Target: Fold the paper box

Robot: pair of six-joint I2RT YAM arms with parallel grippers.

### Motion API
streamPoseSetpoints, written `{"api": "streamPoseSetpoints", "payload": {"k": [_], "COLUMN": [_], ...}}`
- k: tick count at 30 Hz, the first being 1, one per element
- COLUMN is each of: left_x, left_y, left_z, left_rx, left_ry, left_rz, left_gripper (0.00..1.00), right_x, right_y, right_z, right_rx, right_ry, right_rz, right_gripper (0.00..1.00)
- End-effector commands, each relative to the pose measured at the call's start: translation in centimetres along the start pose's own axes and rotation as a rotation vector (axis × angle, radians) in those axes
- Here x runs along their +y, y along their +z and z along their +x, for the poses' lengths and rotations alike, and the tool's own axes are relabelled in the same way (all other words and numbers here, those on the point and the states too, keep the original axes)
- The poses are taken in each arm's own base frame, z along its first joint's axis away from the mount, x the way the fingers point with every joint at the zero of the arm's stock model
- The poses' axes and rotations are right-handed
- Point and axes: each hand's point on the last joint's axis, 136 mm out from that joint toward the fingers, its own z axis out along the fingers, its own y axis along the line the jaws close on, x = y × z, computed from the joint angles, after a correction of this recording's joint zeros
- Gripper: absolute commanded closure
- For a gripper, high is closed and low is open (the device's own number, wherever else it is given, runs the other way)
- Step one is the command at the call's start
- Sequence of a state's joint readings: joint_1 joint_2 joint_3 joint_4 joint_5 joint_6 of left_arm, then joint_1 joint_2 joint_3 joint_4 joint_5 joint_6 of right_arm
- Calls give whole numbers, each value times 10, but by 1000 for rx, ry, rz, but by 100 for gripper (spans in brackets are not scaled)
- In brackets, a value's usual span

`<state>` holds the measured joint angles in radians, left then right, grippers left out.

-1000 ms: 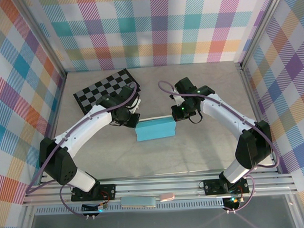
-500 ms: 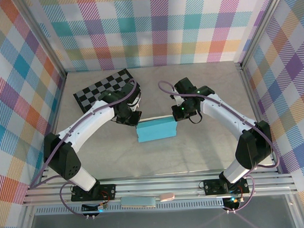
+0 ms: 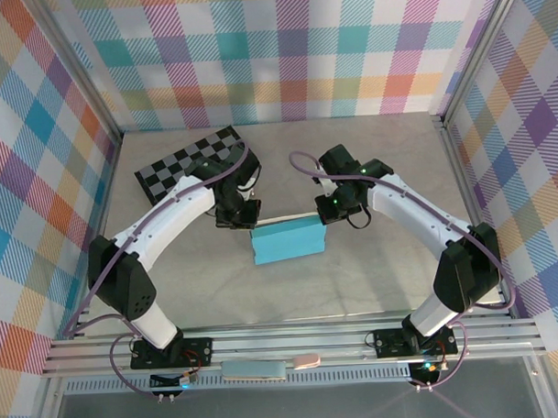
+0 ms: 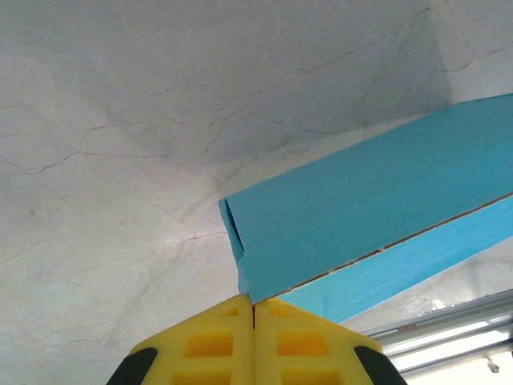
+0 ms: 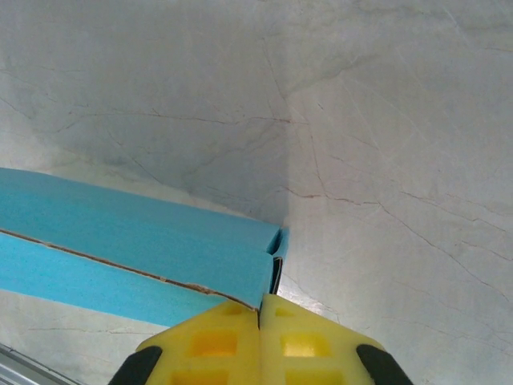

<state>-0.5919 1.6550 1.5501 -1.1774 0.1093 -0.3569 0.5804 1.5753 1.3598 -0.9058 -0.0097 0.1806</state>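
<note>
Both arms are reaching in from the near edge and curving toward the middle of the surface (image 3: 382,279), elbows bowing outward and wrists tipping down at the two ends of the paper box (image 3: 286,238). The box is upright near the centre of the surface, its long side running left to right. The left pincer (image 3: 246,217) is sitting at the box's left end, near the checkerboard (image 3: 172,171), and the right pincer (image 3: 327,209) is sitting at the right end. In the wrist views each pincer (image 4: 254,306) (image 5: 259,305) is pressing its yellow fingers fully together, tips meeting a corner of the turquoise card; whether a sliver of card is being pinched between them I cannot tell
</note>
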Motion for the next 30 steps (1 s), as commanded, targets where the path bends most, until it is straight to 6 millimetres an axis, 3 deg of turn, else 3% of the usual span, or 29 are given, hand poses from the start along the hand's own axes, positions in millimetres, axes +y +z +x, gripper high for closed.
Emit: {"api": "streamPoseSetpoints", "payload": {"k": [1, 30], "left_x": [-12, -38], "left_y": [-8, -7], "left_z": [-4, -24], "left_rx": [15, 80], "left_ry": [-73, -183], "left_rz": [54, 116], "left_gripper": [100, 100], "right_x": [14, 17], "right_y": [-4, -4], "right_z": [5, 0], "right_rx": [-4, -38], "right_ry": [-4, -4], "right_rz": [-45, -13], "right_gripper": [100, 100]}}
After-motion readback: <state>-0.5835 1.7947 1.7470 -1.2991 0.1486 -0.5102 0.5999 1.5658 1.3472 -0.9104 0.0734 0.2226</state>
